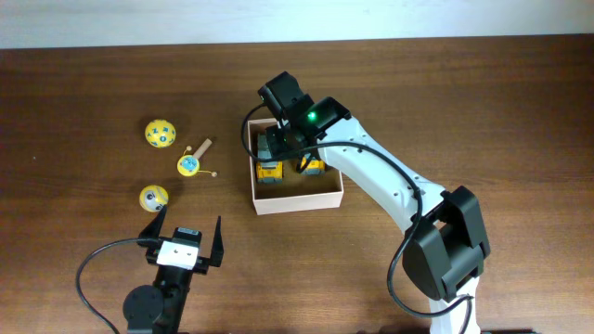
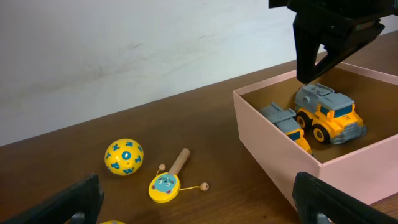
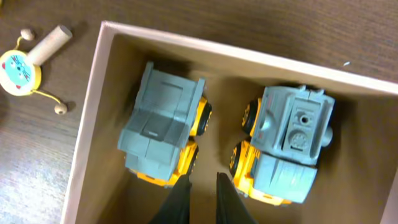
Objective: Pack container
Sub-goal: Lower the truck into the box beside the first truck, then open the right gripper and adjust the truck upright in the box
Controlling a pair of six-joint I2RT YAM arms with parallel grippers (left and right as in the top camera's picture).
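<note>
The container (image 1: 297,202) is a square shallow box with pale walls and a tan floor, mid-table; it also shows in the left wrist view (image 2: 273,155) and the right wrist view (image 3: 87,137). Inside stand two yellow and grey toy trucks: a dump truck (image 1: 269,170) (image 3: 163,130) on the left and a mixer truck (image 1: 312,167) (image 3: 289,146) on the right. My right gripper (image 3: 202,177) hangs over the box between the two trucks, fingers nearly together with nothing between them. My left gripper (image 1: 183,232) is open and empty near the front edge.
Left of the box lie two yellow balls, one with blue letters (image 1: 160,133) (image 1: 154,197), and a small yellow rattle drum with a wooden handle (image 1: 190,164) (image 2: 165,185). The right arm reaches in from the front right.
</note>
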